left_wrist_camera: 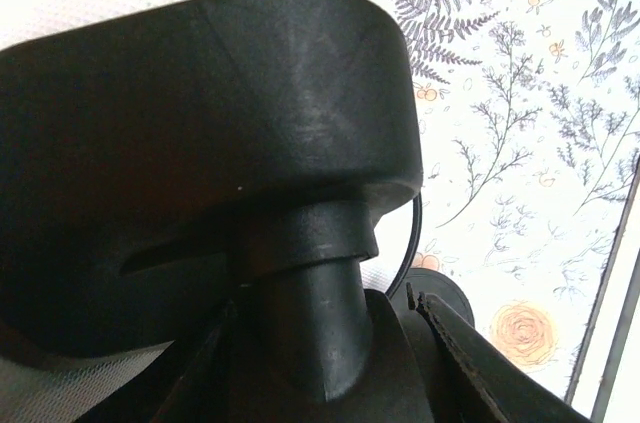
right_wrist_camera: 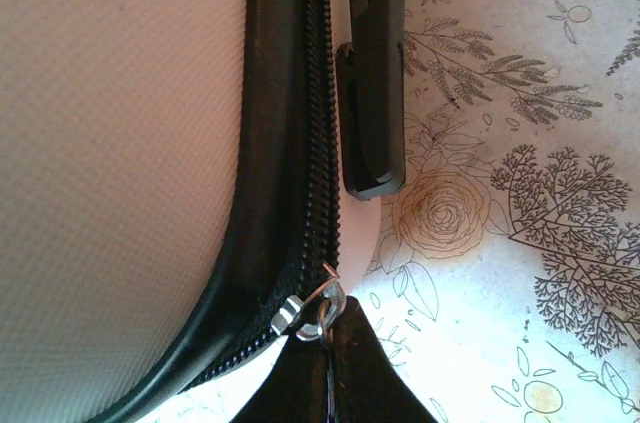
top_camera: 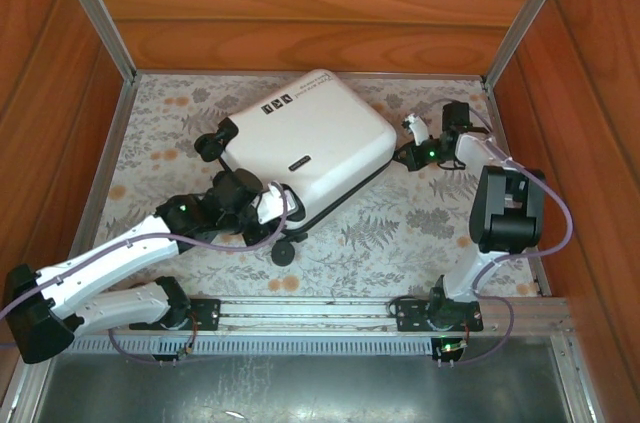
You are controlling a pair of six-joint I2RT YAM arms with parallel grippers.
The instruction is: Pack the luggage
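Luggage (top_camera: 310,138), glossy white hard-shell suitcase, lies flat mid-table | left gripper (top_camera: 272,205) at its near-left corner, jaws half apart around black wheel stem (left_wrist_camera: 310,273), hold I cannot tell | right gripper (top_camera: 402,156) at its right edge, pinched closed on silver zipper pull (right_wrist_camera: 325,308)

The bench (top_camera: 400,233) wears a pale cloth (top_camera: 150,158) printed with grey ferns and orange roses. Reddish wood walls (top_camera: 300,3) box it in, with silver metal posts (top_camera: 95,8) at the corners. A metal rail (top_camera: 320,314) and grey sheet (top_camera: 300,388) edge the near side.
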